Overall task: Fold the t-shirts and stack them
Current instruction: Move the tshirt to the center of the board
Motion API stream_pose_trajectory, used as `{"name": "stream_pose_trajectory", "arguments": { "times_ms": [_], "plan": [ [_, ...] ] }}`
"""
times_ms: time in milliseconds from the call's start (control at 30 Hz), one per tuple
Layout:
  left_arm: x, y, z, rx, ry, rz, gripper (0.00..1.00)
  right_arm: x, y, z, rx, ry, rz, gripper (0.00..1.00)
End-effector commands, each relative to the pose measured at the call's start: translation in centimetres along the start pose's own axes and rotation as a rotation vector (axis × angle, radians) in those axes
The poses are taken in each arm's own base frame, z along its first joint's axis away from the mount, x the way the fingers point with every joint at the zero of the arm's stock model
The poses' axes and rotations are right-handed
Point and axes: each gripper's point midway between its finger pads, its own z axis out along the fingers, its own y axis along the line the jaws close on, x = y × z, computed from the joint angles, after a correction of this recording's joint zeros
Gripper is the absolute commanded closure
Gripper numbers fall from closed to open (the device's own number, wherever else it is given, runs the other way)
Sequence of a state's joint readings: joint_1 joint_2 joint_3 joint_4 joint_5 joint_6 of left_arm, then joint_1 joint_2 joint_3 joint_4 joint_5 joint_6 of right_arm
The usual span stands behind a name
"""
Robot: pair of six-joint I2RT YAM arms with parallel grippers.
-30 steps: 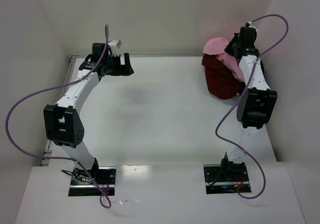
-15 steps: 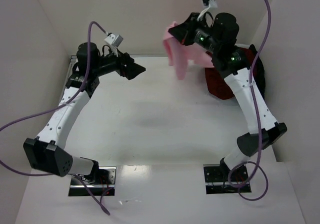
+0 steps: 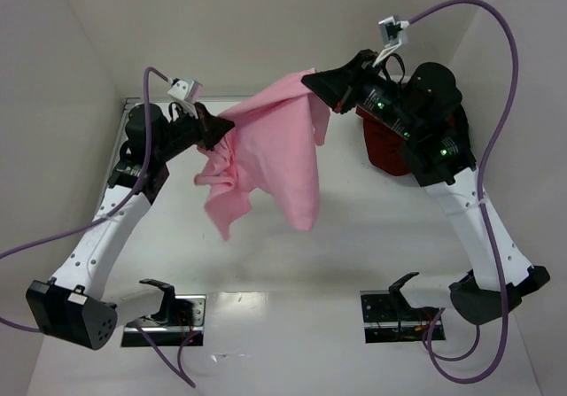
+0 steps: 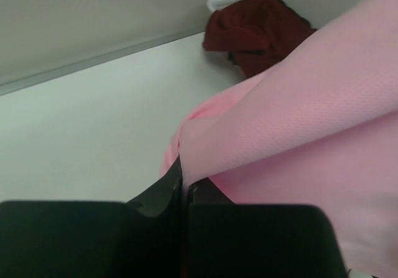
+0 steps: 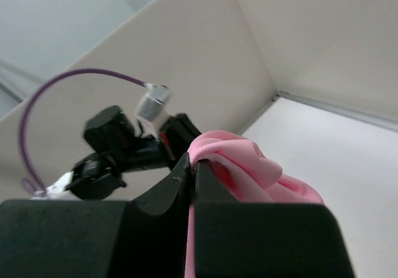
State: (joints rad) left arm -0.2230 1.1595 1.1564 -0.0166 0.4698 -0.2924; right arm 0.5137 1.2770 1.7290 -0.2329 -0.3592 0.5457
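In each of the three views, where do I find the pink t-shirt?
Top external: upper centre, the pink t-shirt hangs stretched between left gripper and right gripper.
Left wrist: fills the right half, pinched at bottom centre.
Right wrist: bunched at lower centre, pinched at its top.
Shared landmark: the dark red t-shirt, right in top external, top centre in left wrist; absent from right wrist.

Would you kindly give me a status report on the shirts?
Left gripper, right gripper: both shut on pink t-shirt. Shirt hangs spread between them. Dark red t-shirt heaped far right.
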Motion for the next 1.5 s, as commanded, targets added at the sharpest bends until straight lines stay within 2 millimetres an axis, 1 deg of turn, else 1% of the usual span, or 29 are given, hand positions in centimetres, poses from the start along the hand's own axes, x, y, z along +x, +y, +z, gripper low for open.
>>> {"name": "stream_pose_trajectory", "arguments": {
  "times_ms": [0, 33, 67, 133, 267, 300, 367, 433, 500, 600, 633, 700, 733, 800, 867, 900, 967, 1000, 1033, 1067, 1100, 1133, 1167, 1200, 1267, 1300, 1333, 1433, 1467],
  "plan": [
    [-0.9, 2.4, -1.6, -0.174, -0.018, 0.012, 1.00, 1.1, -3.3, 0.4, 0.113, -0.039, 0.027, 1.00],
    [-2.2, 2.3, -2.2, -0.181, -0.035, 0.035, 1.00, 2.7, -4.8, 0.4, 0.156, -0.015, 0.040, 1.00],
    [-2.0, 2.5, -2.5, -0.195, -0.014, 0.042, 1.00, 3.4, -5.6, 0.2, 0.180, -0.006, 0.036, 1.00],
    [-3.4, 2.1, -3.7, -0.223, -0.039, 0.072, 1.00, 5.8, -8.1, 0.2, 0.252, 0.026, 0.052, 1.00],
    [-5.2, 1.2, -5.8, -0.246, -0.049, 0.113, 1.00, 7.3, -9.9, -0.1, 0.313, 0.056, 0.041, 1.00],
    [-6.3, 0.3, -6.6, -0.230, -0.072, 0.135, 0.99, 6.6, -9.7, -0.1, 0.315, 0.039, 0.025, 1.00],
    [-6.9, -0.8, -7.6, -0.206, -0.076, 0.163, 0.98, 5.4, -9.1, -0.4, 0.311, 0.018, 0.003, 1.00],
    [-8.5, -2.7, -9.1, -0.162, -0.116, 0.196, 0.97, 3.8, -8.3, -0.7, 0.313, -0.004, -0.026, 1.00],
    [-9.1, -4.3, -10.6, -0.126, -0.133, 0.221, 0.97, 2.0, -7.0, -1.7, 0.304, -0.049, -0.037, 1.00],
    [-8.6, -6.8, -12.0, -0.038, -0.107, 0.220, 0.96, 0.6, -5.5, -3.1, 0.287, -0.077, -0.055, 1.00],
    [-8.4, -7.3, -12.2, -0.015, -0.094, 0.216, 0.93, -0.2, -4.6, -4.2, 0.283, -0.101, -0.060, 1.00],
    [-6.1, -7.1, -11.9, -0.008, -0.001, 0.126, 0.89, -1.1, -3.8, -5.3, 0.280, -0.124, -0.065, 1.00],
    [-5.6, -6.7, -11.6, -0.024, 0.035, 0.084, 0.90, -1.4, -3.5, -6.2, 0.290, -0.134, -0.066, 1.00],
    [-2.7, -4.6, -10.0, -0.089, 0.148, -0.027, 0.97, -0.7, -4.3, -6.5, 0.322, -0.125, -0.052, 1.00],
    [0.8, -2.9, -8.6, -0.118, 0.211, -0.084, 0.99, 0.9, -6.7, -6.5, 0.402, -0.109, -0.045, 0.98],
    [2.2, -2.1, -7.8, -0.126, 0.239, -0.123, 0.99, 3.2, -8.8, -6.2, 0.450, -0.070, -0.037, 0.97],
    [4.0, -0.9, -6.6, -0.145, 0.272, -0.149, 0.97, 5.3, -11.9, -6.2, 0.514, -0.049, -0.020, 0.96],
    [6.5, 0.1, -5.7, -0.162, 0.340, -0.195, 0.87, 8.5, -14.2, -6.2, 0.552, 0.010, 0.017, 0.96],
    [7.6, 0.6, -5.2, -0.169, 0.374, -0.212, 0.83, 10.0, -15.7, -6.2, 0.580, 0.031, 0.035, 0.96],
    [8.5, 1.5, -4.7, -0.182, 0.396, -0.228, 0.73, 11.4, -16.9, -6.1, 0.593, 0.057, 0.042, 0.96],
    [10.2, 2.4, -3.8, -0.194, 0.452, -0.258, 0.58, 14.0, -18.9, -6.1, 0.632, 0.093, 0.062, 0.94],
    [11.5, 3.2, -3.4, -0.215, 0.485, -0.273, 0.19, 15.1, -20.0, -6.1, 0.659, 0.105, 0.073, 0.93],
    [12.2, 3.8, -2.9, -0.230, 0.501, -0.289, 0.11, 16.2, -20.9, -6.1, 0.680, 0.118, 0.074, 0.91],
    [13.4, 4.7, -2.0, -0.245, 0.530, -0.301, 0.07, 17.8, -22.4, -5.9, 0.707, 0.144, 0.078, 0.88],
    [12.8, 6.2, -0.9, -0.290, 0.500, -0.309, 0.00, 18.7, -23.7, -5.7, 0.731, 0.164, 0.084, 0.87],
    [13.3, 6.8, -0.5, -0.304, 0.516, -0.315, 0.00, 19.1, -24.6, -5.5, 0.750, 0.177, 0.088, 0.88],
    [12.8, 7.3, -0.1, -0.310, 0.502, -0.313, 0.00, 19.1, -24.8, -5.2, 0.746, 0.170, 0.087, 0.93],
    [12.3, 8.8, 0.8, -0.360, 0.495, -0.297, 0.00, 17.0, -26.1, -4.7, 0.769, 0.105, 0.076, 0.96],
    [12.8, 8.9, 0.8, -0.364, 0.512, -0.305, 0.00, 16.7, -26.7, -4.5, 0.775, 0.094, 0.075, 0.96]
  ]
}}
